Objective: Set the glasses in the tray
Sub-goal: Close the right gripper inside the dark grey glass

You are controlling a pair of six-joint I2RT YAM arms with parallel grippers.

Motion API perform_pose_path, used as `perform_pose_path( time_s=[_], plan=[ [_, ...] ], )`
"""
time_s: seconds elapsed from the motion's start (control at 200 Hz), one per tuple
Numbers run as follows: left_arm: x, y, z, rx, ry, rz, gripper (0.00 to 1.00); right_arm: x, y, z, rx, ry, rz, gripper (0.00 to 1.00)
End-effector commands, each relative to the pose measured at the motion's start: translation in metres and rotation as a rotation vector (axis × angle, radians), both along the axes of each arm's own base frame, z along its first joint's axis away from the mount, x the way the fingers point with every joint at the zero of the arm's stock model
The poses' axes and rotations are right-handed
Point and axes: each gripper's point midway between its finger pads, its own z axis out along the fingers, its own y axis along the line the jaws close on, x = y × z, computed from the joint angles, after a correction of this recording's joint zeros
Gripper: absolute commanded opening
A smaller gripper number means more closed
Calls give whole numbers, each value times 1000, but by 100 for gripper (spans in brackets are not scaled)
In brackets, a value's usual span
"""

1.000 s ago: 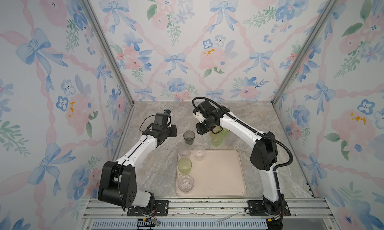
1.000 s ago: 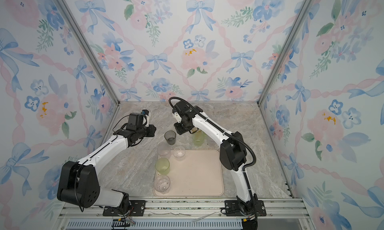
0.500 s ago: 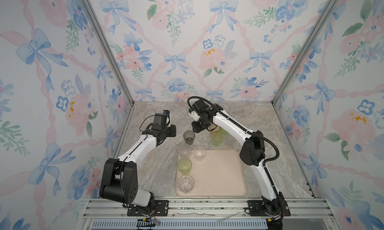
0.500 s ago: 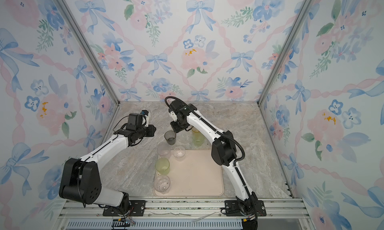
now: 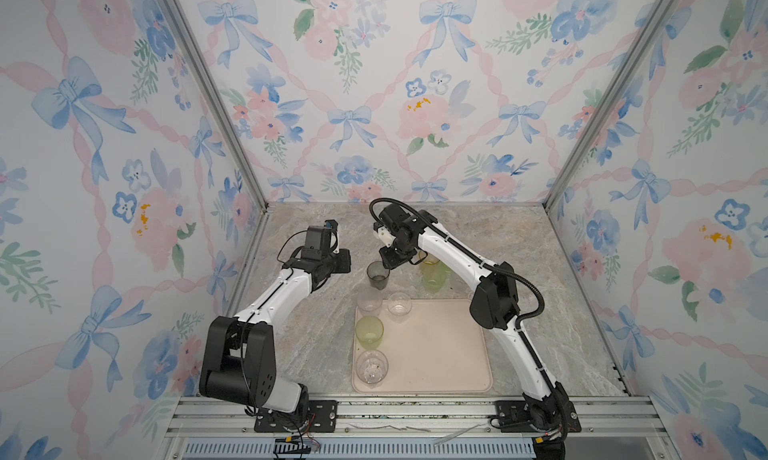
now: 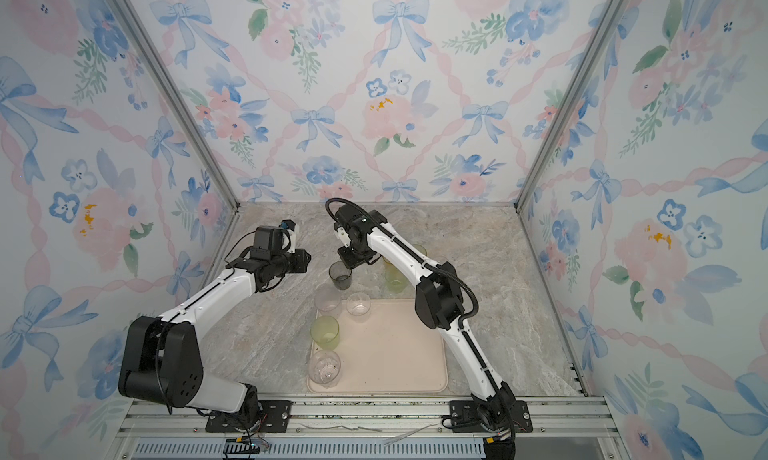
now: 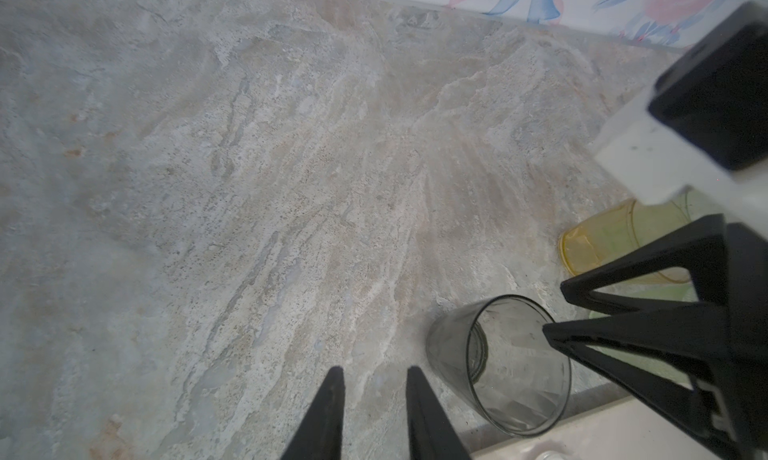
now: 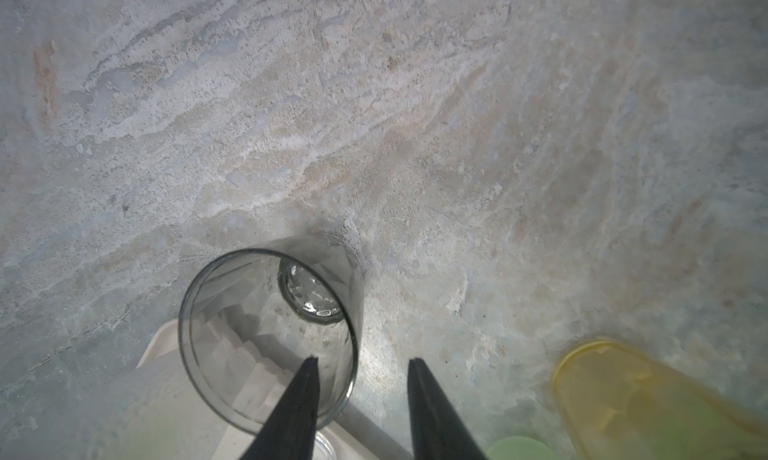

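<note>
The smoky grey glass (image 5: 378, 275) stands upright on the counter (image 5: 316, 345), just beyond the far left corner of the tray (image 5: 436, 345). The right pincer (image 8: 361, 360) hangs over it, partly open and holding nothing. In the right wrist view one finger lies over the glass's mouth and the other outside it, with the rim wall between them. To do this pick well, I would lower until both fingers overlap a good depth of wall and close gently, since thin glass is likely slick. Then lift straight up and set it on bare tray floor, away from the glasses along the left rim. The left pincer (image 7: 374, 370), narrowly open and empty, hovers beside the glass and ought to give it room. I cannot tell how deep the inner finger reaches, nor whether the frosted glass (image 5: 369, 300) at the corner sits fully inside the rim. The amber glass (image 8: 623, 391) and a green glass (image 5: 434, 277) are partly hidden behind the right arm (image 5: 453, 250).
</note>
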Motion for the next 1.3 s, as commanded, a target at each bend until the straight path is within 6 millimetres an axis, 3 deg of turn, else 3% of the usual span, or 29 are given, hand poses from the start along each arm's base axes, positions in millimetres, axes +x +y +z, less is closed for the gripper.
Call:
perform_pose_path(
  time_s=[0.0, 0.535, 0.91, 1.056, 1.296],
  plan=[
    [-1, 1, -9, 2, 14, -14, 29, -9, 6, -6, -10, 32, 25, 37],
    [1, 3, -13, -1, 19, -15, 28, -10, 19, -18, 5, 48, 38, 31],
    [2, 4, -17, -4, 25, -16, 28, -9, 18, -22, -3, 51, 35, 17],
    [2, 4, -17, -5, 26, -16, 27, -8, 18, -22, -7, 43, 35, 0],
    [1, 4, -16, -5, 23, -16, 27, 1, 17, -13, 2, -13, 17, 0]
  ],
)
